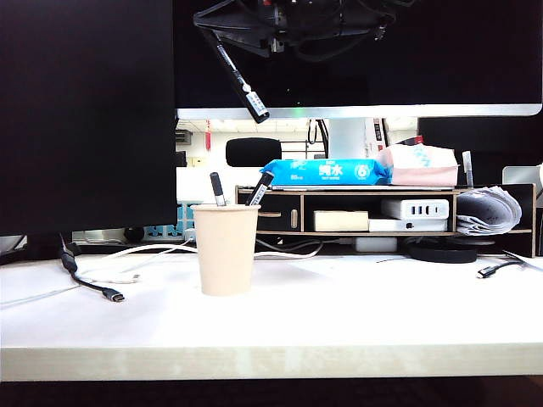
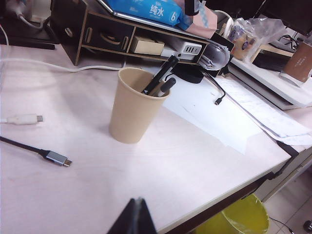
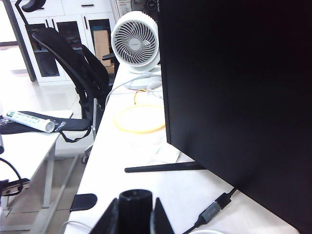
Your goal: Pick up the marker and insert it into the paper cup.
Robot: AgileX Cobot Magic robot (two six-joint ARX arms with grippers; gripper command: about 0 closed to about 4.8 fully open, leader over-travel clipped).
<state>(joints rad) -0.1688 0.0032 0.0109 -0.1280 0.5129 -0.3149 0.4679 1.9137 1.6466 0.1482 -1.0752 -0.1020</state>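
— Where is the marker [image 1: 237, 78] now?

— I see it high above the tabletop [image 1: 339, 314], hanging at a slant in front of the dark monitor [image 1: 356, 51], its labelled end pointing down. The right gripper [image 1: 222, 41] pinches it at the upper end. In the right wrist view I see the round black end of the marker [image 3: 135, 207] between the two fingers [image 3: 111, 219] of the right gripper [image 3: 135, 225].

— And the paper cup [image 1: 225, 248]?

— It stands upright on the tabletop, below the marker and a little to the left in the exterior view. Two other pens [image 1: 218, 188] already lean inside it.

— The left gripper [image 2: 135, 218]?

— I see only its dark tip, low over the tabletop near the front edge, apart from the paper cup [image 2: 134, 105]. The fingers look pressed together, with nothing between them.
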